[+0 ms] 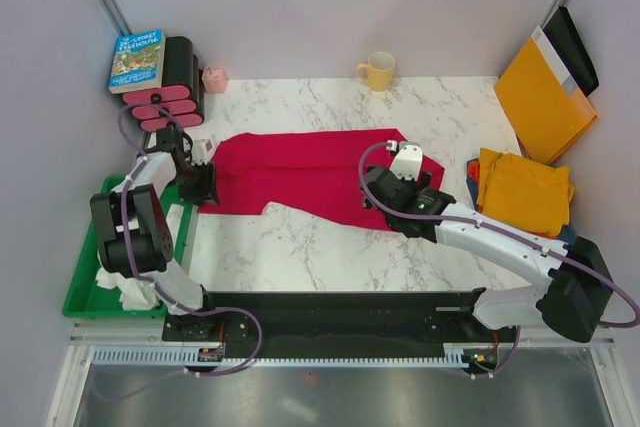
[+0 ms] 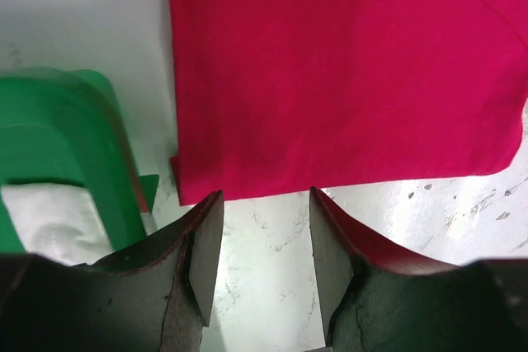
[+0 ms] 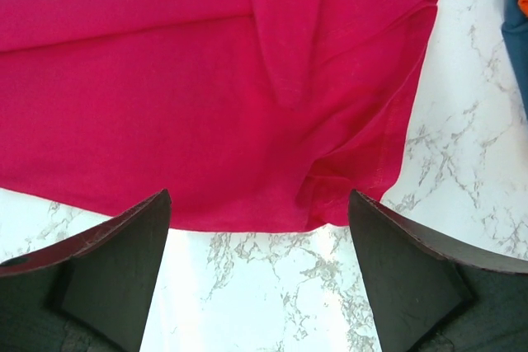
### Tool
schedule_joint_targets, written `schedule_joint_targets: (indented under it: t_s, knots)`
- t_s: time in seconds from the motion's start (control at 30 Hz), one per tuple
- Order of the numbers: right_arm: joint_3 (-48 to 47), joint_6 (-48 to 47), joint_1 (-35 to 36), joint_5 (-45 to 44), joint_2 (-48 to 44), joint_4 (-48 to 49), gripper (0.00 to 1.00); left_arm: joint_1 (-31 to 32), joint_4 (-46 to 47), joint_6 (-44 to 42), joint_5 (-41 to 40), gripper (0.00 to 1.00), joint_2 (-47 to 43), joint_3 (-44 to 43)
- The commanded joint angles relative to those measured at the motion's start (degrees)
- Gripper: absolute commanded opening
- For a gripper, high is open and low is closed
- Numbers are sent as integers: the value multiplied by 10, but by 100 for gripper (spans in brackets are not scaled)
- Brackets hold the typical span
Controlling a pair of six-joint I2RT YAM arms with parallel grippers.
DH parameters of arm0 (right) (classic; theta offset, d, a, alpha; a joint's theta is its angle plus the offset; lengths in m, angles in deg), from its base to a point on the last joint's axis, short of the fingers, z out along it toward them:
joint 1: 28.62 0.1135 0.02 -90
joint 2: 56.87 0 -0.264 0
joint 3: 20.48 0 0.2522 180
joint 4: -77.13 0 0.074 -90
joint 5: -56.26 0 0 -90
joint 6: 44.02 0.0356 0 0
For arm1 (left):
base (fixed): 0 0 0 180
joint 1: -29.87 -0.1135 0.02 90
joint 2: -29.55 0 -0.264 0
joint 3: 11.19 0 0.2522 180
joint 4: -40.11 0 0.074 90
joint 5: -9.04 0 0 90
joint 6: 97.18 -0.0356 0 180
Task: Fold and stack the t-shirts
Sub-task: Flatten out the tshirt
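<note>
The marble counter (image 1: 330, 257) fills most of my overhead feed. The crimson t-shirt (image 1: 300, 172) lies flat across its middle, long side running left to right, with a sleeve folded in over the body at the right end. In the far right corner an orange-yellow envelope (image 1: 540, 97) leans against the wall, and just in front of it sits a pile of folded shirts (image 1: 525, 192), mustard-yellow on top (a blue edge shows underneath). A green tray (image 1: 80, 292) holding crumpled white cloth (image 1: 130, 292) sits at the counter's left edge. A book (image 1: 137, 59) stands at the back left and a yellow mug (image 1: 378, 71) at the back. The left fingers (image 2: 206, 253) are partly apart at the shirt's near left corner, bare marble between them, gripping nothing. The right fingers (image 3: 124, 261) stand wide over the near hem by the sleeve, also empty.
</note>
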Motion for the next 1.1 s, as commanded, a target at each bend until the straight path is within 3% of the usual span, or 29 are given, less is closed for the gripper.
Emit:
schedule_joint_targets:
  t_s: [0.0, 0.2, 0.43, 0.5, 0.57, 0.63, 0.7, 0.93, 1.07]
  knots:
    - [6, 24, 12, -21, 12, 3, 95, -3, 27, -10, -38, 53, 27, -7]
    - [4, 29, 19, -18, 26, 10, 96, -3, 36, 5, -67, 51, 70, -12]
    - [4, 33, 29, -19, 19, 11, 95, -9, 56, 9, -61, 53, -14, 28]
    - [8, 32, 29, -18, 22, 17, 95, -6, 56, 10, -76, 49, 1, 27]
    - [8, 31, 30, -17, 29, 17, 95, -1, 56, 12, -94, 38, 28, 23]
    - [1, 26, 29, -15, 33, 14, 95, 19, 56, 11, -115, 31, 42, 22]
    - [-3, 24, 30, -18, 31, 12, 95, 49, 61, 9, -147, 29, 51, 22]
    - [-10, 23, 29, -29, 15, -14, 96, 145, 50, 16, -152, 30, 67, -16]
    - [-3, 36, 29, -32, 1, -31, 96, 177, 41, 22, -114, 31, 75, -56]
